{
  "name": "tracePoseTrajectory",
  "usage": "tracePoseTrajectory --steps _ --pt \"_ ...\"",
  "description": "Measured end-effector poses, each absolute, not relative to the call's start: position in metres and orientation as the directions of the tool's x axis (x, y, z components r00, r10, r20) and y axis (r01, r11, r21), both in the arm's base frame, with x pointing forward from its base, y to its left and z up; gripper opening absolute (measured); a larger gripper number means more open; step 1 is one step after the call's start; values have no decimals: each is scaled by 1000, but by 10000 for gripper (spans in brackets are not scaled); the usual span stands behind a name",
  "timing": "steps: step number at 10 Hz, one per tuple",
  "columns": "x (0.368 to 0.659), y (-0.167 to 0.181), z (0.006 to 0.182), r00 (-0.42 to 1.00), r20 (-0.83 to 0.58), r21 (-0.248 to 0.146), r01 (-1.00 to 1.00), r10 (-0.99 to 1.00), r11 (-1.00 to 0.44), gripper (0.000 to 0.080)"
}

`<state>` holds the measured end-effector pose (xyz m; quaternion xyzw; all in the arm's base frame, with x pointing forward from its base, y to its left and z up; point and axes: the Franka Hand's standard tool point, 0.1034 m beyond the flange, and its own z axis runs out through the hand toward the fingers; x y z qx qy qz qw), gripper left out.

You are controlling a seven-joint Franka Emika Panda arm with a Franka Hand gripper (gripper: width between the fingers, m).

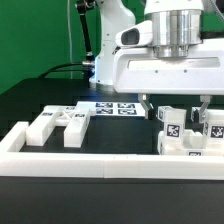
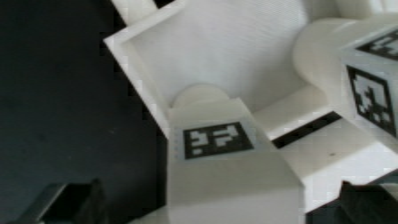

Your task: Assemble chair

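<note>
Centre over one tagged chair block (image 1: 172, 122) in the cluster by the border rail (image 1: 90, 163) at the exterior view's right of the bench (image 1: 115, 138), hand (image 1: 177, 108) spread wide and apparently empty, then close squarely without nudging the neighbouring pieces (image 1: 215, 130).

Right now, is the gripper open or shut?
Open. In the exterior view the gripper shows its two fingers wide apart over the chair pieces; whether they touch one, cannot tell.
</note>
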<state>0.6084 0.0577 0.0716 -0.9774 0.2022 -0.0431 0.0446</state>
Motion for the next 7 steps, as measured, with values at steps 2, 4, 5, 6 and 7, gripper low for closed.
tracePoseTrajectory --steps 2,4,5,6,7 --pt "608 58 72 914 66 -105 -393 -401 -913 453" --pt "608 57 72 914 66 -105 -394 -401 -913 320" --pt "608 57 72 906 64 -107 -411 -419 -905 289" --pt "608 57 72 897 62 -108 -430 -438 -896 289" --pt "608 57 72 882 58 -111 -460 -468 -881 289"
